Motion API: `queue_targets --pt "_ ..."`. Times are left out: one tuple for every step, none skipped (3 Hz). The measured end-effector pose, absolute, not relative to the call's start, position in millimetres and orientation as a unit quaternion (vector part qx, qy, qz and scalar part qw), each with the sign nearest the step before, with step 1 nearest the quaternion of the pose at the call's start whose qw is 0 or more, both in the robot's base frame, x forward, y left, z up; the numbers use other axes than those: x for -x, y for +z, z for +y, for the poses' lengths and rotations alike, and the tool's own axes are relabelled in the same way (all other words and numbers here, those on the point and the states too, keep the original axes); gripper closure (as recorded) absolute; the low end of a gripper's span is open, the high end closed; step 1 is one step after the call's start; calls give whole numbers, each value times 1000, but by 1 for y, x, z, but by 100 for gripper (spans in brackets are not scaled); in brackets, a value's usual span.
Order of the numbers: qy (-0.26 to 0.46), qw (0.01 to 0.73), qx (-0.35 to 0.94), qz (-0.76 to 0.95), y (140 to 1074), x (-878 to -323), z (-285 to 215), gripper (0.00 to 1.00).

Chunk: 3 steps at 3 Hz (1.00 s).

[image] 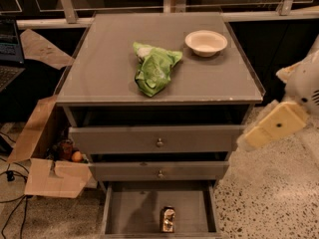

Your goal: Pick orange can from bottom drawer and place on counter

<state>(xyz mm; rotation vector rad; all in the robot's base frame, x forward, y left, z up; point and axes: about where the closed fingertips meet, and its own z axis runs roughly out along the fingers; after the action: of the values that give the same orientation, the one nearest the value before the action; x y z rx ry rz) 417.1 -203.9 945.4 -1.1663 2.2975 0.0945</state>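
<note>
Orange can (167,219): upright in the bottom drawer (129,213), near its front edge, slightly right of centre; drawer pulled open.
Counter (104,59): carries a green bag (154,67) at centre and a white bowl (206,42) at far right, apart from each other.
Two upper drawers (119,141): each slightly open, each with a round knob.
Gripper (271,127): cream-coloured, in the air right of the cabinet, level with the upper drawers, well apart from the can; open.
Cardboard box (50,176): on the floor, left of the cabinet.
</note>
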Motion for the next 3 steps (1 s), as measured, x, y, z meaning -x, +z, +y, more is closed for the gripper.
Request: queue_targets --pt "64 321 323 888 928 -429 -202 0" --pt "73 339 238 907 913 -461 -210 0" --pt "123 317 178 923 887 -498 -211 0"
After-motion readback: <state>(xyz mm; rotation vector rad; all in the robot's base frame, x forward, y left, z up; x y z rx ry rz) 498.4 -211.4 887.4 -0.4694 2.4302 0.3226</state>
